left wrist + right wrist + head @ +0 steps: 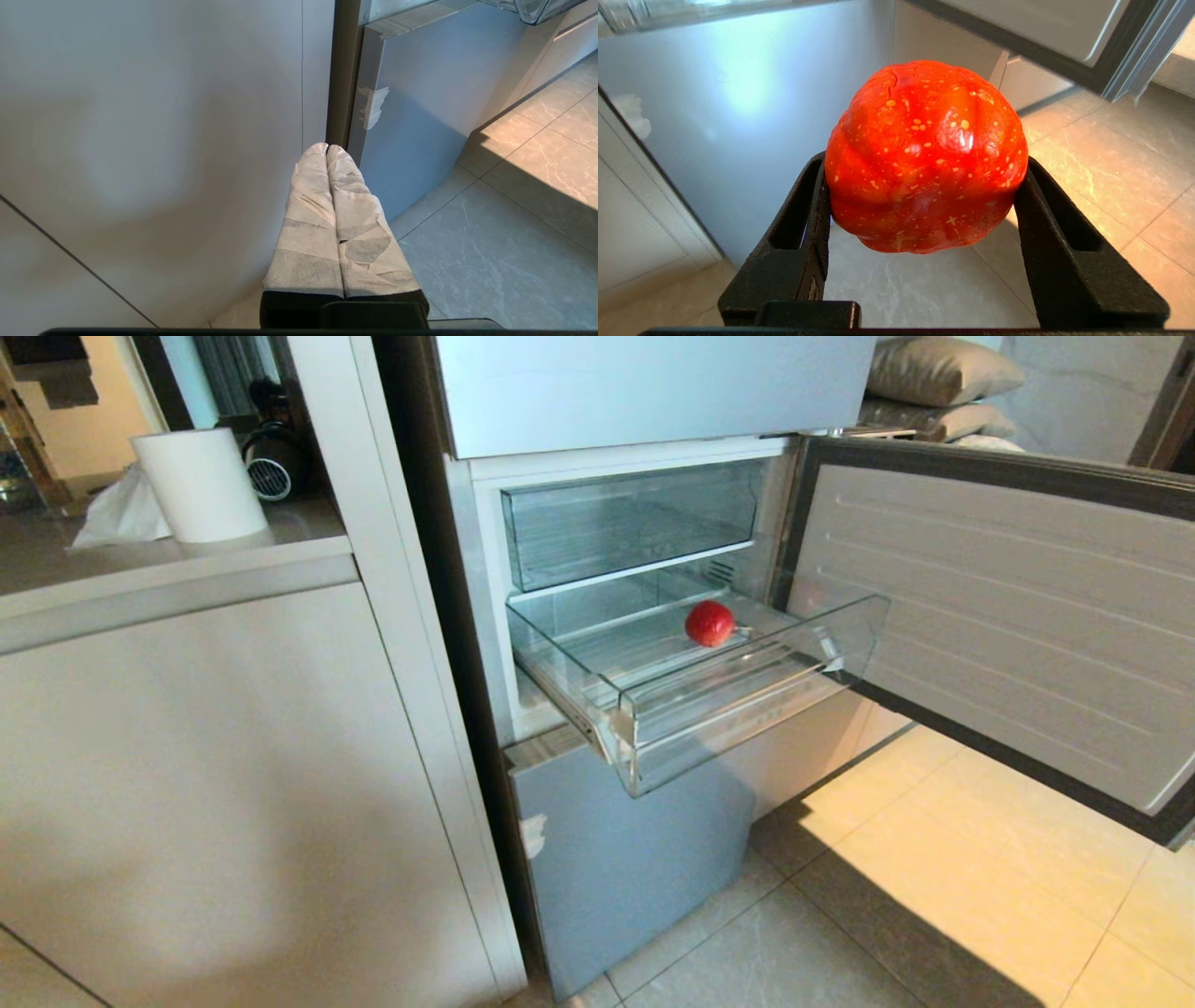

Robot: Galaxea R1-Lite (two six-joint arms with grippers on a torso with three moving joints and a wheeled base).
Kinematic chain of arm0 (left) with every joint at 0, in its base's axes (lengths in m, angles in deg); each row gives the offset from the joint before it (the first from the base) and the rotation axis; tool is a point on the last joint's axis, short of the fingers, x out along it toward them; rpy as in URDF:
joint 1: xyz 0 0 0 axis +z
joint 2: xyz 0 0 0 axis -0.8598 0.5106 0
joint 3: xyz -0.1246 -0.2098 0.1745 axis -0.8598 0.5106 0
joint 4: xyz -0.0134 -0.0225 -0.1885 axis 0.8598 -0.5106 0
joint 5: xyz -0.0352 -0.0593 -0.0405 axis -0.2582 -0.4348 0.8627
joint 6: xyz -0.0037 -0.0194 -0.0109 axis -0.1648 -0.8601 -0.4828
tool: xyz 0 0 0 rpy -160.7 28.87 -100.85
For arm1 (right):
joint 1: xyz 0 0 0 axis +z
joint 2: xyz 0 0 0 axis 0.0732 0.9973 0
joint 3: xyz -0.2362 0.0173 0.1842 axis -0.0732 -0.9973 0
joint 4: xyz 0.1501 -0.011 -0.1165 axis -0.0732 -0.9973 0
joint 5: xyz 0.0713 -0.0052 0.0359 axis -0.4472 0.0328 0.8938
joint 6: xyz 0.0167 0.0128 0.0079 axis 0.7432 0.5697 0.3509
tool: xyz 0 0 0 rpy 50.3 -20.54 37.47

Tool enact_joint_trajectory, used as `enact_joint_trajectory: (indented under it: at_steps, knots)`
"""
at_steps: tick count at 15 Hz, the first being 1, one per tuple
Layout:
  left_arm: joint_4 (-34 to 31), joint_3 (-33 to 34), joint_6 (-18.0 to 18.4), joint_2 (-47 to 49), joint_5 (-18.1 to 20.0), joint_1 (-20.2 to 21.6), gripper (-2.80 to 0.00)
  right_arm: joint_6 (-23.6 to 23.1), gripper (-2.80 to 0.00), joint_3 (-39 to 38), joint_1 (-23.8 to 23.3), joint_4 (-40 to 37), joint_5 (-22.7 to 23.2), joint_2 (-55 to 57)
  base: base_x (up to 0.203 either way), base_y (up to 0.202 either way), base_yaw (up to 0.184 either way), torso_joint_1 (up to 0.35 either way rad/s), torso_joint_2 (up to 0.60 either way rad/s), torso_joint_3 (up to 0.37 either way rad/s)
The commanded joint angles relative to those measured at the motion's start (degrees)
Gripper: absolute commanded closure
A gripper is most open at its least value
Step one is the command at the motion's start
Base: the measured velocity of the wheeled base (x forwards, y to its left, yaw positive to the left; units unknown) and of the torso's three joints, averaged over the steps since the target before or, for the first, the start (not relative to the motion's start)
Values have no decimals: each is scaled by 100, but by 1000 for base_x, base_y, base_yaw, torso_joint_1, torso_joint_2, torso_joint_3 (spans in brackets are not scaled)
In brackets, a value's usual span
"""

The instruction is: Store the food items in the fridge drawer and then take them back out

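Note:
The fridge (616, 859) has its middle door (1008, 616) swung open to the right. The clear fridge drawer (747, 728) is pulled out, and one red food item (709, 623) lies on its ribbed floor near the back. Neither arm shows in the head view. In the right wrist view my right gripper (925, 168) is shut on a second red, speckled food item (924, 154), held low over the tiled floor in front of the lower blue panel (738, 116). My left gripper (326, 148) is shut and empty, its white-wrapped fingers (308, 224) low beside the white cabinet (140, 140).
A fixed clear bin (625, 523) sits above the drawer. The white cabinet (233, 784) stands left of the fridge, with a paper roll (199, 483) and a small fan (273, 453) on its counter. Tiled floor (934, 859) lies under the open door.

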Motion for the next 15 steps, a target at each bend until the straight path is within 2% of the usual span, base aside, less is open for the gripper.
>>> enact_joint_trajectory:
  at_steps: [1, 2, 4, 5, 7, 10, 13, 15]
  knots:
    - [-11, 2, -1, 2, -3, 2, 0, 112, 0, 150, -34, 144, -61, 709, 0, 0, 0, 0, 0, 0]
    - [-2, 2, -1, 2, -3, 2, 0, 274, 0, 319, -103, 295, -144, 1039, 0, 0, 0, 0, 0, 0]
    - [-9, -6, -1, 2, -3, 2, 0, 762, 0, 855, -731, 580, -296, 1998, 0, 0, 0, 0, 0, 0]
    - [-2, -2, -1, 2, -3, 2, 0, 968, 0, 1150, -1298, 675, -341, 2471, 0, 0, 0, 0, 0, 0]
    - [-2, 2, -1, 2, -3, 2, 0, 1176, 0, 1661, -2774, 815, -332, 3347, 0, 0, 0, 0, 0, 0]
    - [-2, 2, -1, 2, -3, 2, 0, 1242, 0, 2321, -4626, 1371, -53, 4754, 0, 0, 0, 0, 0, 0]
    - [-2, -4, -1, 2, -3, 2, 0, 1242, 0, 2975, -5944, 2117, 245, 6086, 0, 0, 0, 0, 0, 0]
    - [-2, 2, -1, 2, -3, 2, 0, 1242, 0, 3263, -6324, 2609, 306, 6918, 0, 0, 0, 0, 0, 0]
